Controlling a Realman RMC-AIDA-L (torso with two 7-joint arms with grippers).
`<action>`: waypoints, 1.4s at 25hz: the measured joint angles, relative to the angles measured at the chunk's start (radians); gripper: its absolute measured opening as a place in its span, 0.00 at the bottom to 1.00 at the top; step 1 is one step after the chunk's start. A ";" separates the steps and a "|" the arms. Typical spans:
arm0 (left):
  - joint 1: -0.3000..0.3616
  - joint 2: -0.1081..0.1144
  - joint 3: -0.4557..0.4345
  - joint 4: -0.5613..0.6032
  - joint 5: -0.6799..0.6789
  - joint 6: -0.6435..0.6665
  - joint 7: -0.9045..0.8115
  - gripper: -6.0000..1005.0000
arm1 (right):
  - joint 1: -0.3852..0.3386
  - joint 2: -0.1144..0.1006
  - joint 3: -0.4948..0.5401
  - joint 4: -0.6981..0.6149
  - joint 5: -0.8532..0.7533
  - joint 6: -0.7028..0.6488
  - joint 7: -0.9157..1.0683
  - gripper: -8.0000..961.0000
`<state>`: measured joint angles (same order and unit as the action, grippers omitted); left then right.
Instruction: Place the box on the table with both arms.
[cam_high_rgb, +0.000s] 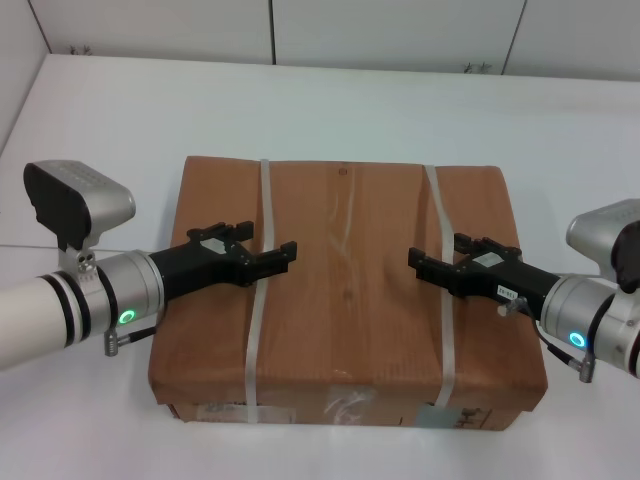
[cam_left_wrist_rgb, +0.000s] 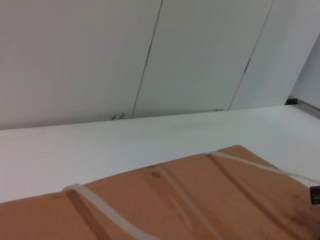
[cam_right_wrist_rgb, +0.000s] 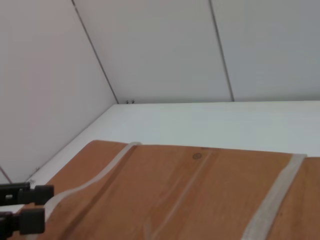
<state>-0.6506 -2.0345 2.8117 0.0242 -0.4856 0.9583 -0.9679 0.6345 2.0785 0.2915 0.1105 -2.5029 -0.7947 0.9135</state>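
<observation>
The large flat brown cardboard box (cam_high_rgb: 345, 290) fills the middle of the head view, with two whitish straps and clear tape on top and labels on its near side. It also shows in the left wrist view (cam_left_wrist_rgb: 200, 200) and the right wrist view (cam_right_wrist_rgb: 190, 195). The white table (cam_high_rgb: 330, 110) spreads behind and beside it. My left gripper (cam_high_rgb: 288, 256) reaches over the box top across the left strap (cam_high_rgb: 258, 330). In the right wrist view its two fingers (cam_right_wrist_rgb: 30, 192) stand apart with that strap running up to them. My right gripper (cam_high_rgb: 417, 264) reaches over the box top across the right strap (cam_high_rgb: 445, 340).
White wall panels (cam_high_rgb: 400, 30) rise behind the table's far edge. A wall also runs along the table's left side (cam_right_wrist_rgb: 45, 100). Bare tabletop lies behind the box and on both sides of it.
</observation>
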 joint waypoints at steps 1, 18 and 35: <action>0.000 0.000 0.000 0.000 -0.001 0.004 0.000 0.79 | -0.006 0.000 0.012 0.000 0.000 -0.003 0.000 0.90; 0.056 0.081 0.032 -0.040 -0.066 0.564 0.103 0.81 | -0.080 -0.010 0.081 -0.279 -0.019 -0.668 -0.118 0.91; 0.005 0.128 0.054 -0.062 0.121 0.796 0.102 0.80 | 0.007 -0.011 -0.169 -0.361 -0.021 -0.950 -0.135 0.90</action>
<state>-0.6453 -1.9063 2.8655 -0.0375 -0.3644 1.7548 -0.8658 0.6419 2.0678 0.1228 -0.2508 -2.5234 -1.7442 0.7789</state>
